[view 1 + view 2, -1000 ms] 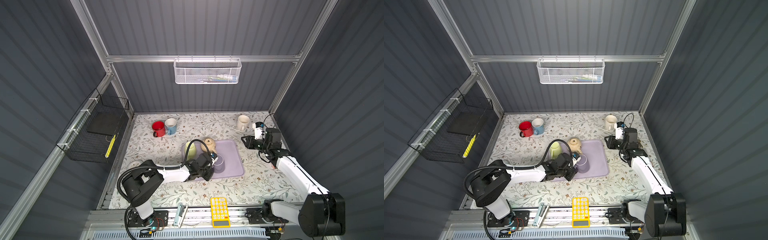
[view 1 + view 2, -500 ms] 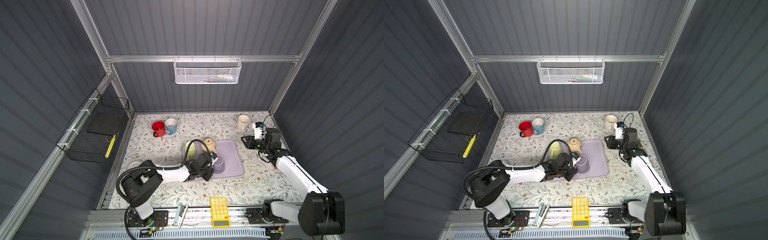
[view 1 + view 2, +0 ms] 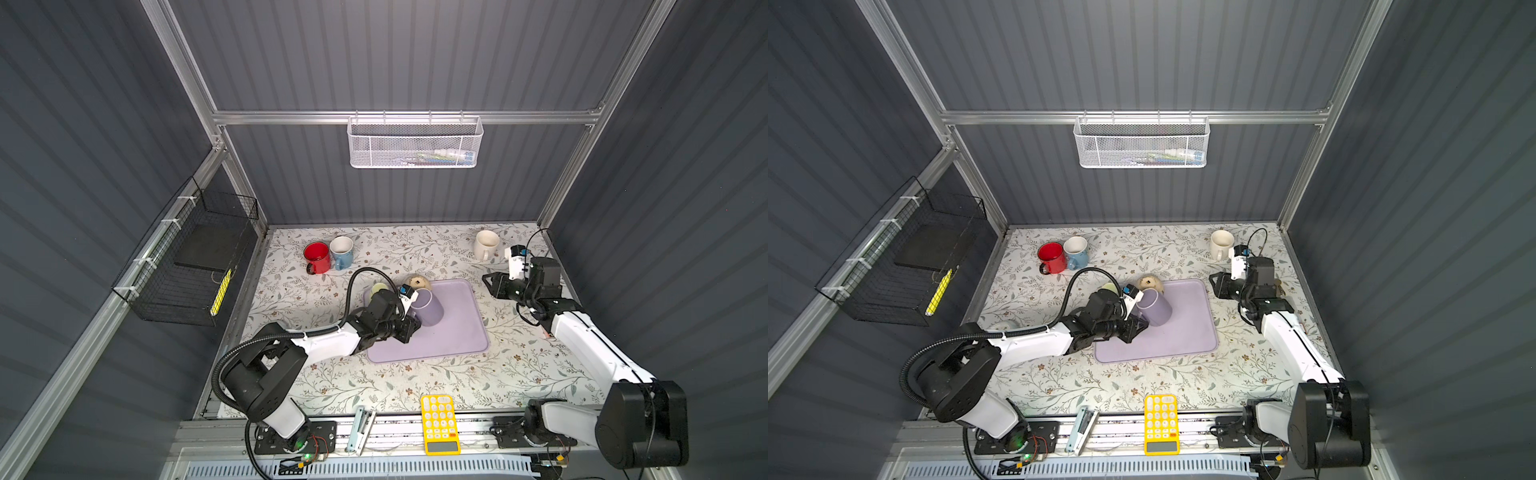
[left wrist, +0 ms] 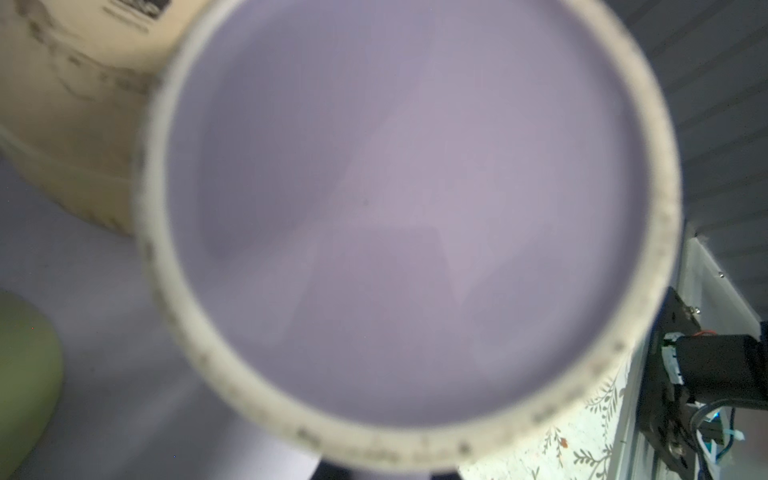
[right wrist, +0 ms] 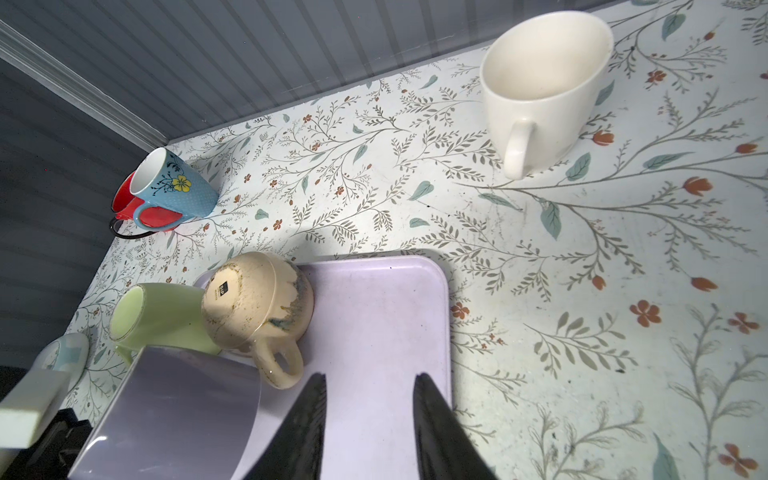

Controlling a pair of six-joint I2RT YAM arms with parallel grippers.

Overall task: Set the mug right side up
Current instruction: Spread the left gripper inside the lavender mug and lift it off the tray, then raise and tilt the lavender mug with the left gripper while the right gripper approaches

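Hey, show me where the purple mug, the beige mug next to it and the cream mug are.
purple mug (image 3: 430,309): in a top view, on its side wall.
beige mug (image 5: 266,299): right wrist view, on its rounded side.
cream mug (image 5: 548,120): right wrist view, on its outer wall beside the handle.

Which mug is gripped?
The purple mug, tilted over the tray in the left gripper; the red, blue, cream, green and beige ones sit free.
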